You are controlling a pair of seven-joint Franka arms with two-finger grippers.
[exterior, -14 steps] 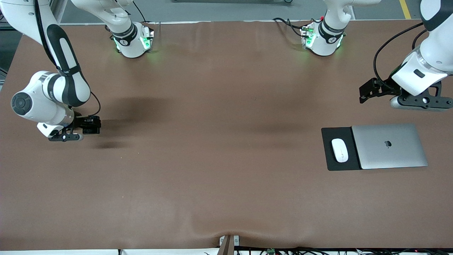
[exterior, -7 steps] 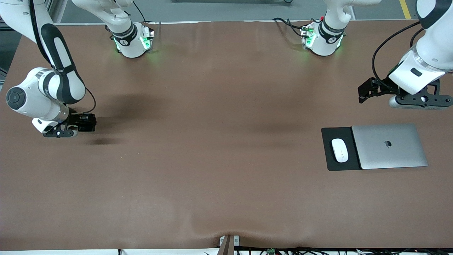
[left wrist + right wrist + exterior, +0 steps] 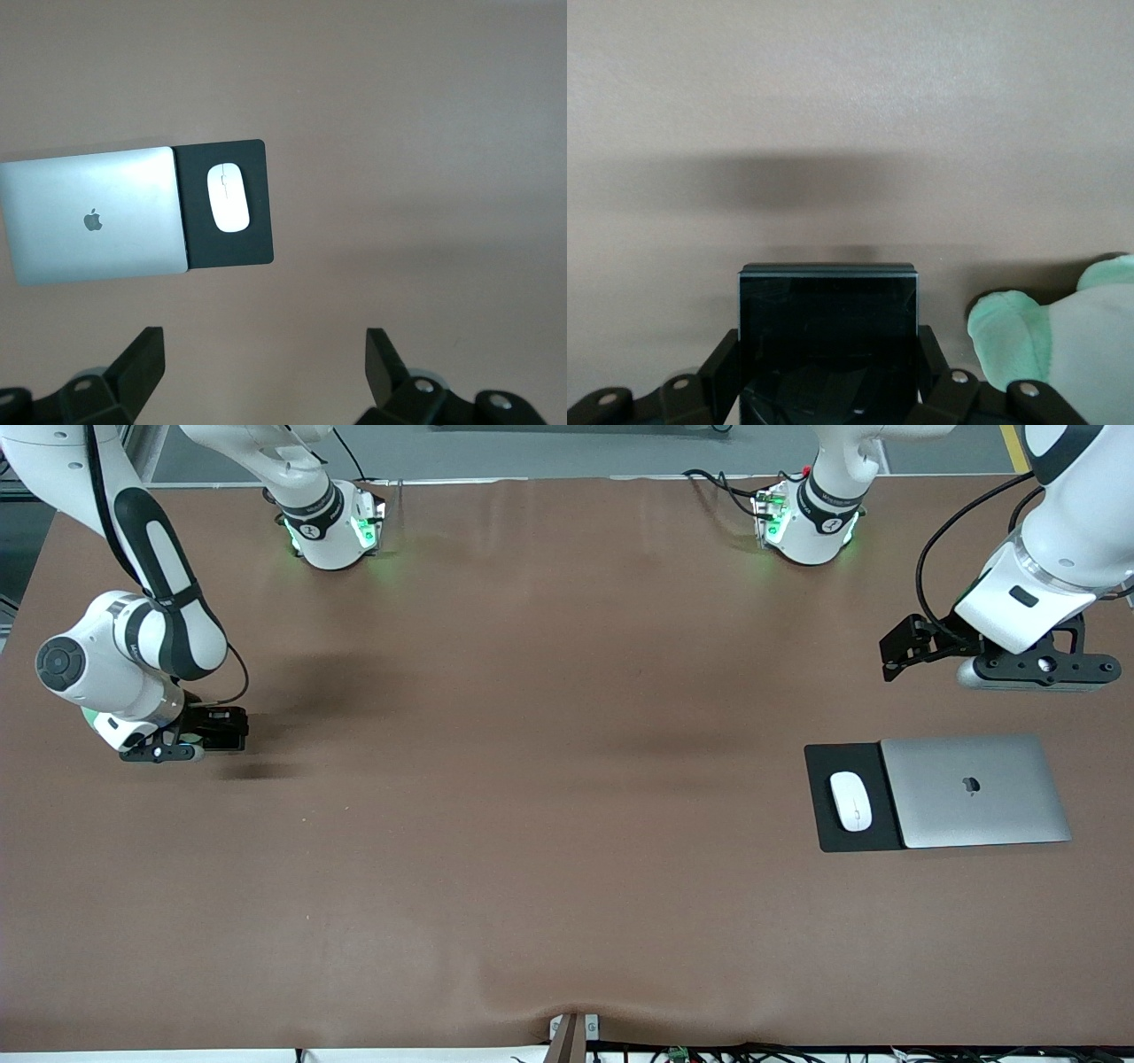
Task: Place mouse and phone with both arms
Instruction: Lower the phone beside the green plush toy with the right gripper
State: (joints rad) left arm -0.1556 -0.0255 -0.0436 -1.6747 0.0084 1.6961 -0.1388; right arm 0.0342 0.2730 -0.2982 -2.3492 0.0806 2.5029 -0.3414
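Your right gripper clamps the phone above bare table. Your left gripper hangs wide open, the mouse on its black pad below it.

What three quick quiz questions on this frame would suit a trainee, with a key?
1. True or false: the mouse lies on the mouse pad.
2. What does the right gripper hold? A) phone B) mouse C) nothing
3. Fill in: beside the mouse pad, toward the left arm's end of the table, lies a closed silver ____.

Key:
1. True.
2. A: it is shut on the phone above bare table.
3. Laptop. The left gripper is open high above the table.
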